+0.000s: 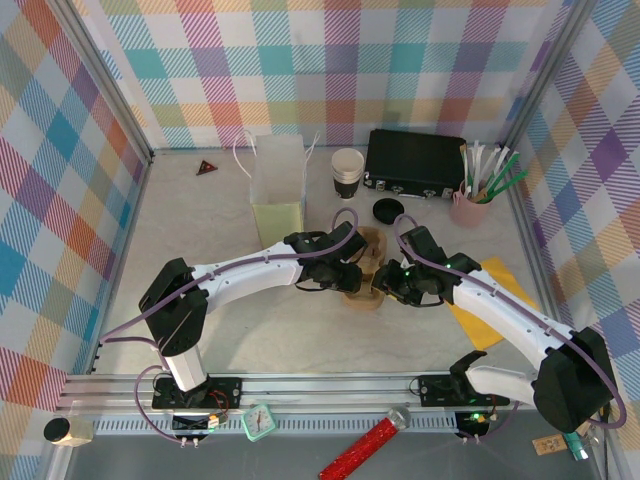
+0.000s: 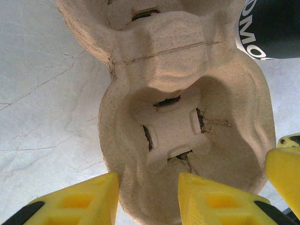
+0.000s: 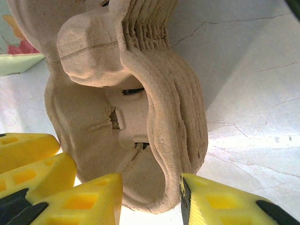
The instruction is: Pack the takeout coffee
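At the middle of the table [image 1: 280, 340], seen from above, both arms reach inward and meet over a brown carrier stack [image 1: 362, 297] of moulded pulp, the left pincer [image 1: 345, 275] on its left side and the right pincer [image 1: 395, 285] on its right. A dark paper cup [image 1: 348, 172] with a pale, uncovered rim stands upright near the back wall, between a tall translucent bag [image 1: 277, 185] and a black case [image 1: 415, 163]. A loose black lid [image 1: 388, 209] lies flat near the cup, just in front of the case. A pink holder [image 1: 470, 208] of white and green sticks stands to the right of the case, and a yellow sheet [image 1: 475, 325] lies under the right arm. From the left wrist, the carrier stack [image 2: 187, 70] lies on the pale table [image 2: 47, 93] with an open cup well facing the camera. The left pincer [image 2: 149, 187] is part open above the near end of the stack. A yellow finger [image 2: 283, 173] of the right pincer shows at the right edge. From the right wrist, the carrier stack [image 3: 164, 93] shows its layered edges. The right pincer [image 3: 152, 187] is part open above the near end of the stack, and the left pincer's fingers [image 3: 28, 150] sit at the lower left.
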